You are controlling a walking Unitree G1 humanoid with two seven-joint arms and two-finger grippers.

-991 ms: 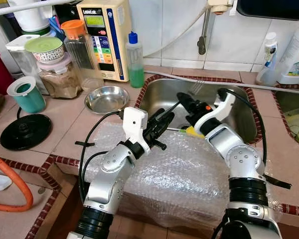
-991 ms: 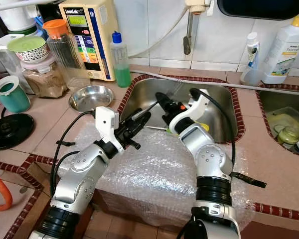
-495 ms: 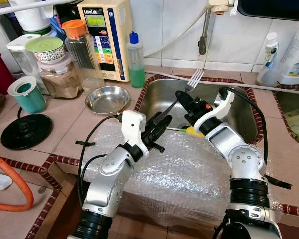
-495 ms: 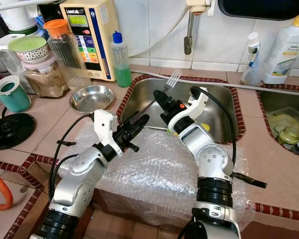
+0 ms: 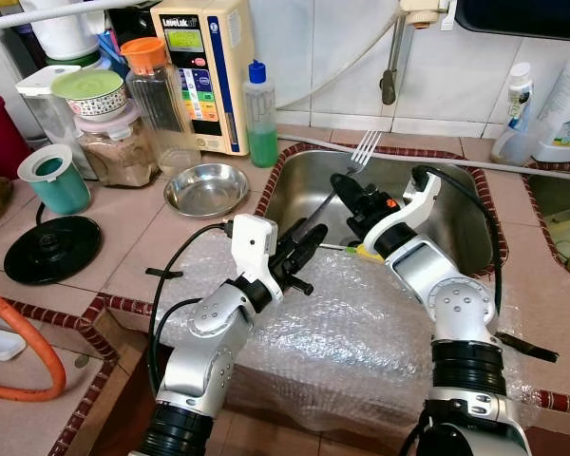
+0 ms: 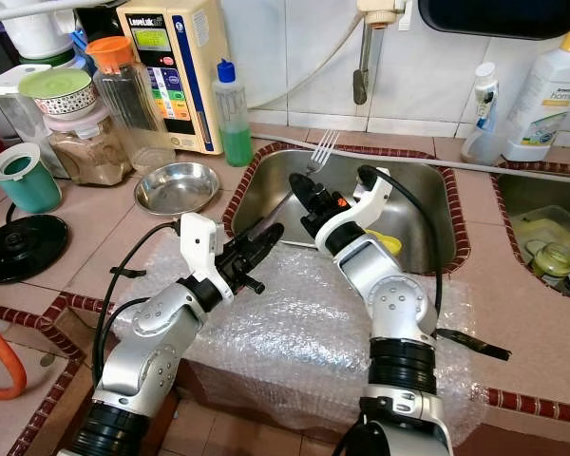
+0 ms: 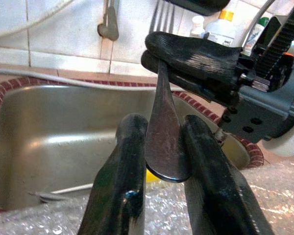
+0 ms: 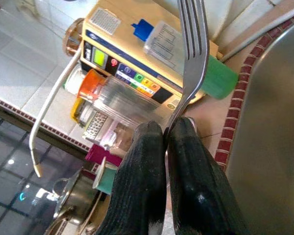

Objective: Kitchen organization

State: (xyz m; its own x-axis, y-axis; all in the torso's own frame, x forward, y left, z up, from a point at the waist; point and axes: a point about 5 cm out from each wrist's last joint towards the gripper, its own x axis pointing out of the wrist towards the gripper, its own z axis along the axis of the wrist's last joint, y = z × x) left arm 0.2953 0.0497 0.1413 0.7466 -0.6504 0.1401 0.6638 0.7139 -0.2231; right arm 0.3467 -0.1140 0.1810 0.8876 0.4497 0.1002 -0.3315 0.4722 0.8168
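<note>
Right tool (image 5: 346, 186) pinches our fork (image 5: 358, 159) mid-handle above the sink (image 5: 470, 228); left tool (image 5: 309, 239) brackets the handle's end, seemingly closed on it. Light, stiff, slick steel, so we grip the flat handle.

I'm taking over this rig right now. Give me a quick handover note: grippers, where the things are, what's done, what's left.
Right gripper: shut on the fork at mid-handle, tines up, above the sink.
Left gripper: its fingers flank the handle end of the fork; whether it grips, I cannot tell.
Done: fork is lifted out of the sink.
Left: finish the handover or release, then put the fork away. A utensil lies in the sink, by the bubble wrap.
</note>
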